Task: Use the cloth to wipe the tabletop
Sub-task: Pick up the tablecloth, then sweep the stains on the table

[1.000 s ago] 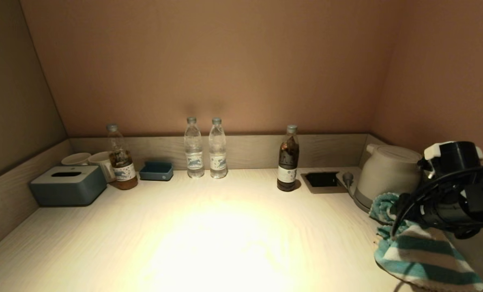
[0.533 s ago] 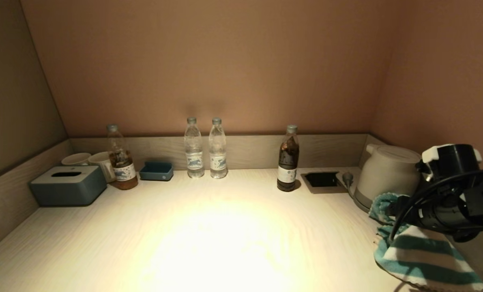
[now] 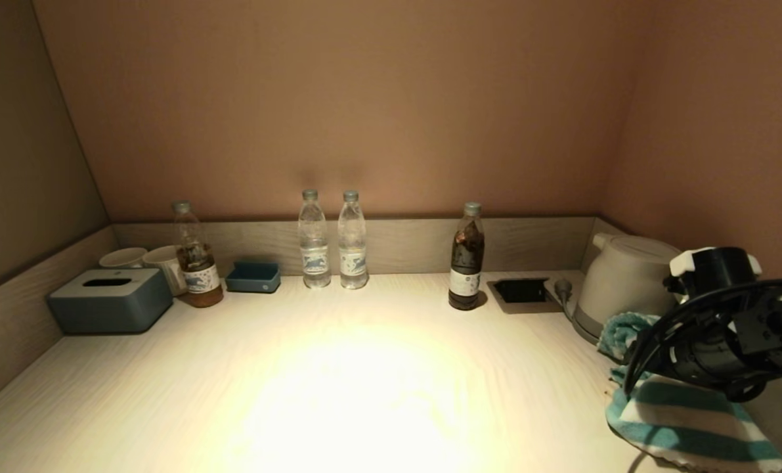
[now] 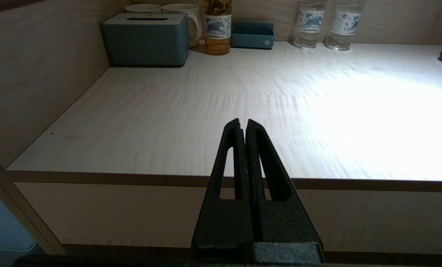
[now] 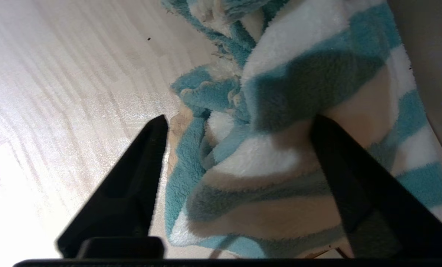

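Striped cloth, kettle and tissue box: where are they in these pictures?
striped cloth (image 5: 291, 155), right wrist view: on a white stripe near its middle.
kettle (image 3: 620, 286), head view: on its pale body.
tissue box (image 3: 109, 302), head view: on its front wall.

No legible text anywhere.
Bottle labels only: tea bottle (image 4: 218, 26) and two water bottles (image 4: 308, 22) carry white labels w/ a blue animal graphic, print too small to read; dark bottle (image 3: 466, 257) has a pale label, also unreadable.
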